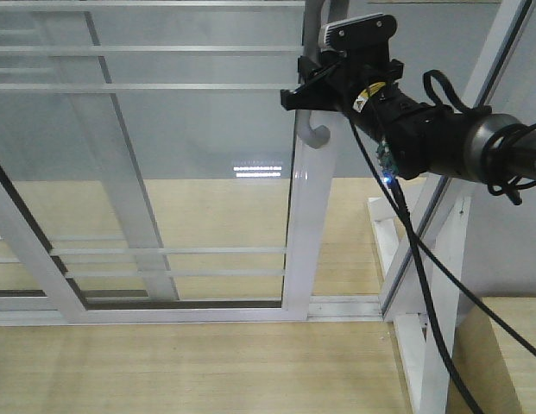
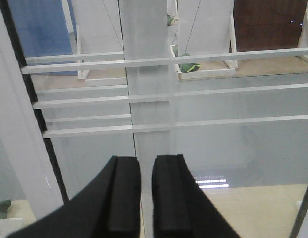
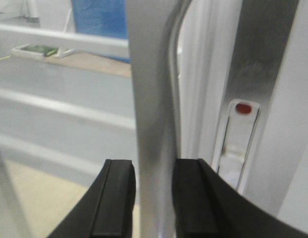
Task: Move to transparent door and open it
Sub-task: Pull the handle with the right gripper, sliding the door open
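Base parked, right end effector (image 3: 154, 198) clamped on the grey pull handle (image 1: 318, 138) of the door (image 1: 309, 233) straight ahead; left end effector (image 2: 146, 198) clenched on nothing; sliding open already under way, I judge.

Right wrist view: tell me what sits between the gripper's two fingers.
The grey pull handle fills the gap between the right gripper's fingers, shown in the right wrist view.

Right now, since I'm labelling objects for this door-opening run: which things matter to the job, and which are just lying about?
Job: glass door; its handle; right end effector, closed on the handle.
Lying about: white stand; blue board; green item.
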Motion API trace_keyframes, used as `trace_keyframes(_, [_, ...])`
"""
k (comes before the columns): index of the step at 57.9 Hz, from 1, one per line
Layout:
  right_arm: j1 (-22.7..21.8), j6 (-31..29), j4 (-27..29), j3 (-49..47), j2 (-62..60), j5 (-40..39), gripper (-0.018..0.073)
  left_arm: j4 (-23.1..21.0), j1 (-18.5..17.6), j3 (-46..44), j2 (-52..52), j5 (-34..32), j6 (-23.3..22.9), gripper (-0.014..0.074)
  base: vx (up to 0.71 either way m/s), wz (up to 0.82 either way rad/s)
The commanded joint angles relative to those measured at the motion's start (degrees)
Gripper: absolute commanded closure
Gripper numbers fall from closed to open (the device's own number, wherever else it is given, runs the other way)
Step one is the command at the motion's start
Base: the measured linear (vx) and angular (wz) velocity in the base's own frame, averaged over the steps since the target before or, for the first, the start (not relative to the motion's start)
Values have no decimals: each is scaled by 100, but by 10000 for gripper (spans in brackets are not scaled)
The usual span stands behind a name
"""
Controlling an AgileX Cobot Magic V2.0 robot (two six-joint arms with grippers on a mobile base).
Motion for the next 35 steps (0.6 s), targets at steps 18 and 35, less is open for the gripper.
trace_keyframes(18, [163,141,221,-115,-1079,726,295,-10,-20,-198,-8,-492,-49,344,0,0])
trace_keyframes(35, [-391,-662,221,-115,-2388,2765,295,-10,-20,-198,-8,-492,-49,344,0,0])
